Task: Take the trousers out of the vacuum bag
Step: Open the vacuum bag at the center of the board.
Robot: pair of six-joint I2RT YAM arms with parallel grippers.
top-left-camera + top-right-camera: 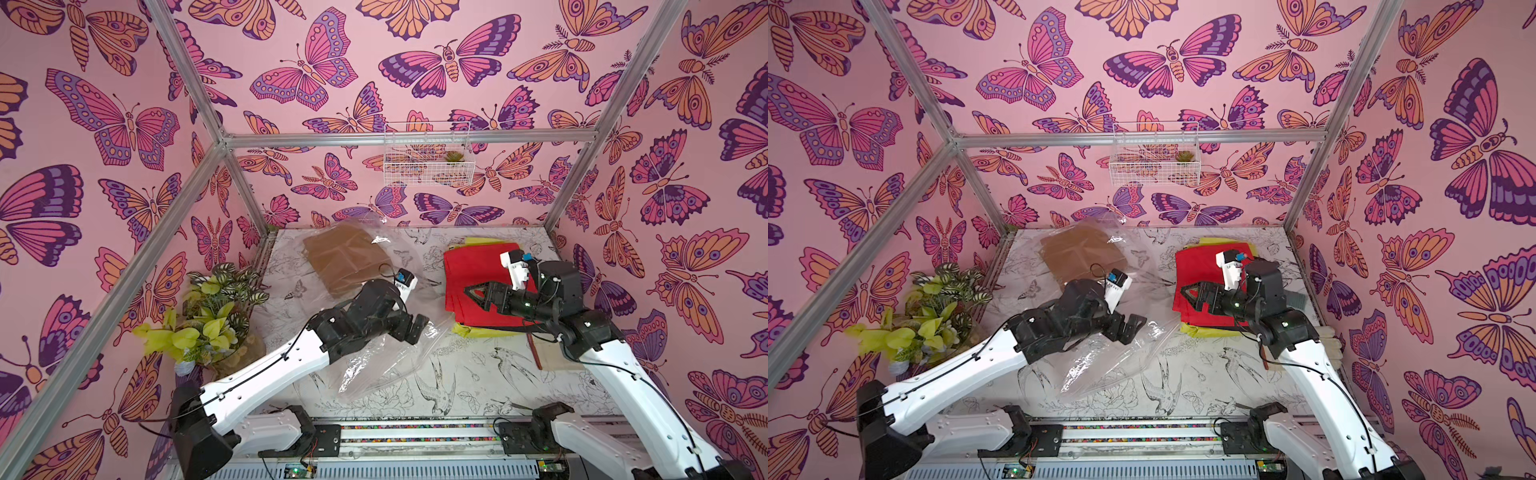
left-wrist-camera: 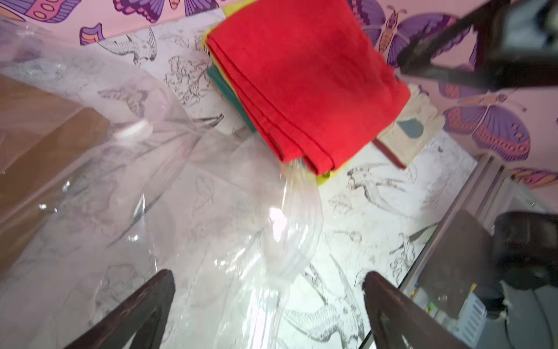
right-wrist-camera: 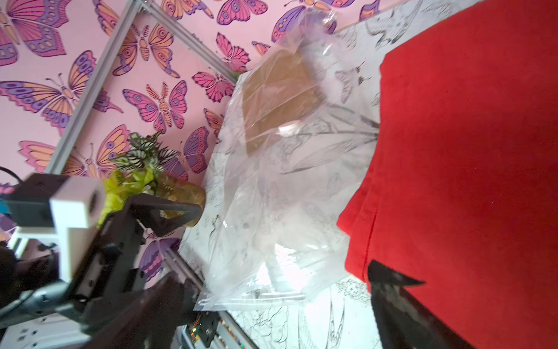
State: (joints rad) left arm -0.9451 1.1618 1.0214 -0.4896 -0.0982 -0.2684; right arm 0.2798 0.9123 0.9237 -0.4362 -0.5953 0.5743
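Reaching in from the near rail, the left arm is bent at the elbow. Its left gripper (image 1: 417,328) hangs well above the large crinkly transparent plastic vacuum bag (image 1: 374,361) with jaws spread wide and nothing between them. In the left wrist view the dark fingers (image 2: 145,308) frame only loose film. The right arm comes in from the opposite side with its wrist bent. Its right gripper (image 1: 473,297) points toward the table's middle over the left edge of the red folded cloth trousers (image 1: 465,266), jaws also wide apart and gripping nothing. The vacuum bag sprawls across the left and middle of the white bird-printed table (image 1: 478,374), with its round white valve cap (image 2: 133,130) showing through the plastic. The mustard-brown folded cloth trousers (image 1: 340,259) lie inside the bag at its far end, near the back wall. The red pair tops a stack outside the bag on the right, with yellow folded cloth trousers (image 1: 478,243) and teal green folded cloth trousers (image 2: 225,87) beneath, and a fold of the bag reaches the stack's near corner. A pale work glove with a red cuff (image 2: 413,127) lies just beside the stack. A leafy yellow-green potted plant (image 1: 208,311) stands at the table's left edge, and a white wire basket (image 1: 415,176) hangs on the back wall.
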